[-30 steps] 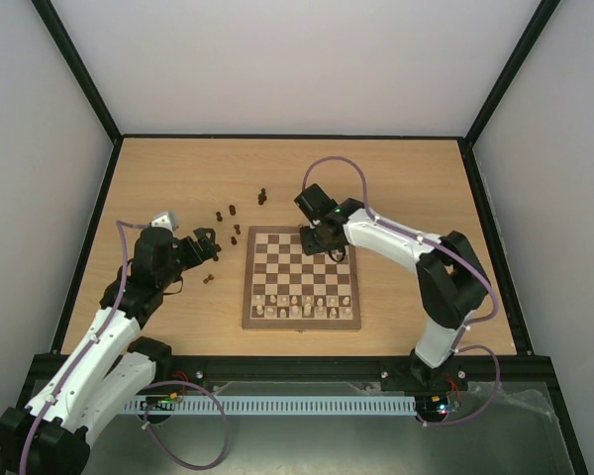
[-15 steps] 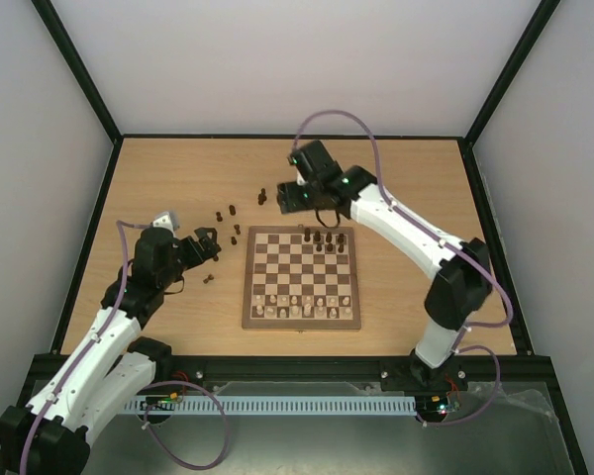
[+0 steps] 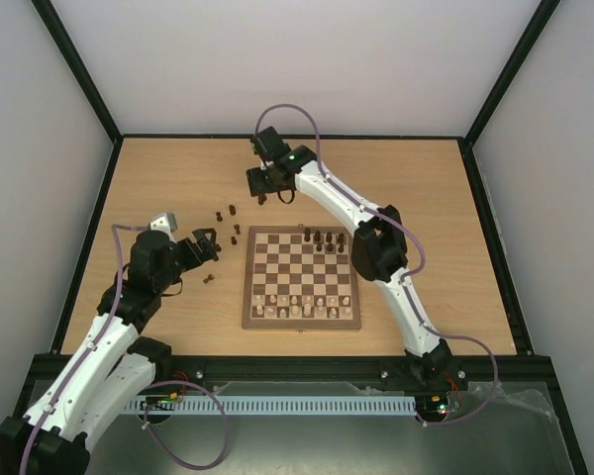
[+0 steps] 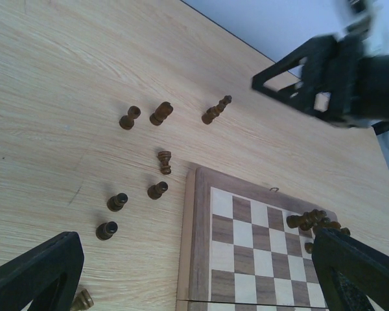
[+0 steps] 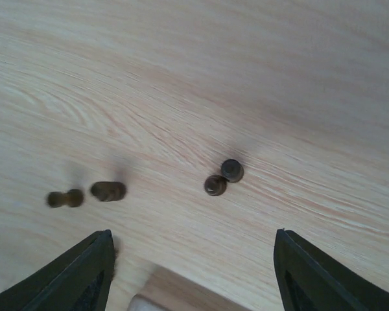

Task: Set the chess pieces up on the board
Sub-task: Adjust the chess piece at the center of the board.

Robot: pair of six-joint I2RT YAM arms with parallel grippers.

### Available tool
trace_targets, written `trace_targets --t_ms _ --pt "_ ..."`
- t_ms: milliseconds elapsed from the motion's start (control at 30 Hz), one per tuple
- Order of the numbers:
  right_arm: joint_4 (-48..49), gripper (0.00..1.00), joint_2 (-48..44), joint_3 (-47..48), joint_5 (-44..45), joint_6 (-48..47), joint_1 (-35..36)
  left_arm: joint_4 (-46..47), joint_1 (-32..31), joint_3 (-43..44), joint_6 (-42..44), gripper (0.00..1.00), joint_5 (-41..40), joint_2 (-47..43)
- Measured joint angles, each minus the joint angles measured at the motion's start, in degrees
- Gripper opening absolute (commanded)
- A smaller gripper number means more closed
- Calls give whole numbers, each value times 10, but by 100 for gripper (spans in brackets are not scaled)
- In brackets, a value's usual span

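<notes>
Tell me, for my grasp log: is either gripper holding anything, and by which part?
Nothing is held; the left gripper and right gripper are both open and empty.

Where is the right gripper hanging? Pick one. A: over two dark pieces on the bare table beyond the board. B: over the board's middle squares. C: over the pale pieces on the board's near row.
A: the right gripper hangs open above two dark pieces standing together on the table, off the board.

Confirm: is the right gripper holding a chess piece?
No, the right gripper is open and empty, hovering above two dark pieces standing on the table.
</notes>
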Motion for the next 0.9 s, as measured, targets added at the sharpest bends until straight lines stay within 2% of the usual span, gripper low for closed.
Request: trace_targets --t_ms 300,833,900 --pt "27 53 76 2 15 -5 -5 -2 0 0 0 100 0 -7" --pt "105 51 115 7 10 21 -22 -2 0 0 4 99 0 -6" --pt "113 48 115 9 7 24 -23 -1 0 0 5 99 0 -5"
